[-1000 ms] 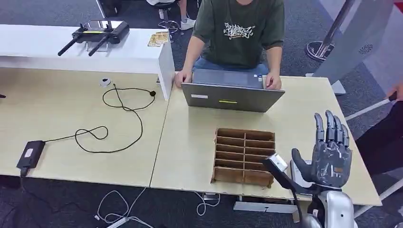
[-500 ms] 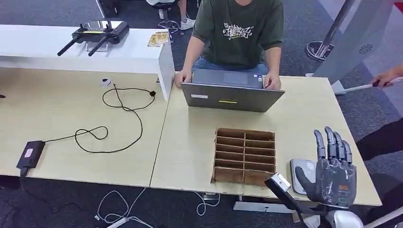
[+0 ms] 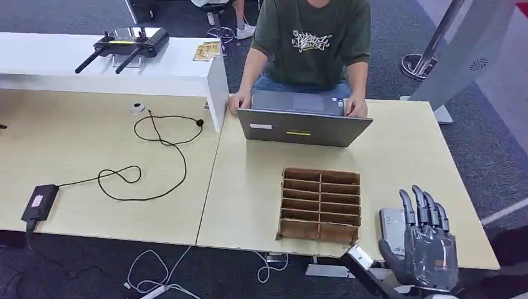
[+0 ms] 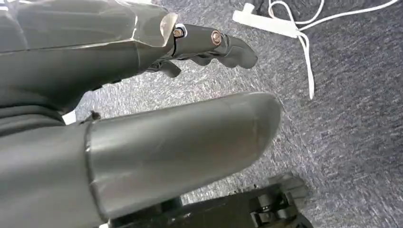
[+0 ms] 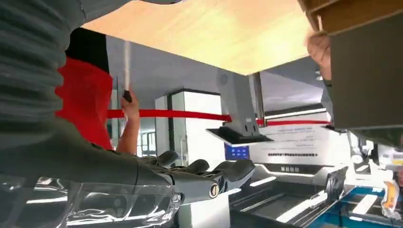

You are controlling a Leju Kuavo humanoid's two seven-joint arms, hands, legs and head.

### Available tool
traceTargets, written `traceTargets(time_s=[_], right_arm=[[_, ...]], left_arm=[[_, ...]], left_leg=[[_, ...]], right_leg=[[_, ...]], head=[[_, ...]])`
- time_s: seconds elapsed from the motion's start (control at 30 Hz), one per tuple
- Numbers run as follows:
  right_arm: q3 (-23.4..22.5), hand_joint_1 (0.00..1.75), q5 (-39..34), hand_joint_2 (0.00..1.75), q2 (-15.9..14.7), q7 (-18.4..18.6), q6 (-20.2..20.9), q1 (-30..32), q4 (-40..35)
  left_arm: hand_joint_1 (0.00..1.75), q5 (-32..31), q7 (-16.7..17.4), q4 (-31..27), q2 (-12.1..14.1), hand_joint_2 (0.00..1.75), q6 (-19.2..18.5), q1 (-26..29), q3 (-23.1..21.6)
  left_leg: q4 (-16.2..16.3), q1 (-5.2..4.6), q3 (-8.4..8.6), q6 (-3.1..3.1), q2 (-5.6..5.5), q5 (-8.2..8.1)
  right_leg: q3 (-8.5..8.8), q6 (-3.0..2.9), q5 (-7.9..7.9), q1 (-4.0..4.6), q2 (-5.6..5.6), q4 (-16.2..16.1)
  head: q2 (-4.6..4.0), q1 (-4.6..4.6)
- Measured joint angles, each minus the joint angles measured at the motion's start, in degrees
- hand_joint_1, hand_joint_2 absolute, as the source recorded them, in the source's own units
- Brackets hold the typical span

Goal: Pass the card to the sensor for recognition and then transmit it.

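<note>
— Any change to the right robot hand [image 3: 426,246] since a second ago?
— Lower now, sunk toward the near edge of the desk [image 3: 249,187], with less of the arm in sight. Gone too from the head view: the person's hand with the white stick at the far right. Seen instead in the right wrist view, raised, stick in fist [image 5: 127,97].
— And the sensor [image 3: 390,225]?
— Flat on the desk near its right front corner, just beside the cardboard tray [image 3: 320,205]. Partly hidden behind the right robot hand; touching or apart, cannot tell.
— Any cards [image 3: 207,50]?
— A few yellowish ones up on the white counter [image 3: 180,68], well apart from both hands, far across the desk beyond the laptop [image 3: 303,126].
— Grip of that right hand?
— Released. Fingers [image 5: 204,173] straight and apart, pointing up, thumb out to the side, nothing held.
— And the left robot hand [image 4: 95,57]?
— Hanging over grey carpet, near a white power strip [image 4: 266,21] and its cable. Thumb straight, dark fingers only lightly bent, nothing in them.
— Still someone at the laptop?
— Yes, a person [image 3: 311,37] in a green shirt, both hands on it as before.
</note>
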Motion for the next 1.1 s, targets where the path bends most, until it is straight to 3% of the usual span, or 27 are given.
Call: traceTargets(time_s=[0.73,1.1], right_arm=[[6.01,0.0,-5.44,1.75,0.0,0.04,6.73,-1.75,4.28],[8.66,0.0,-7.19,1.75,0.02,1.07,6.86,-2.55,7.13]], left_arm=[[0.0,-0.98,0.44,-0.04,-0.26,0.0,1.22,-0.02,-0.04],[0.0,-2.58,1.16,-0.28,-0.24,0.0,1.7,-0.04,-0.04]], left_leg=[[0.0,0.01,-0.02,0.0,0.0,0.0],[0.0,0.01,-0.02,0.0,0.0,0.0]], right_leg=[[-0.01,0.0,0.0,0.01,-0.01,0.01],[-0.01,0.0,0.0,0.0,-0.01,0.0]], head=[[0.0,0.02],[0.0,0.0]])
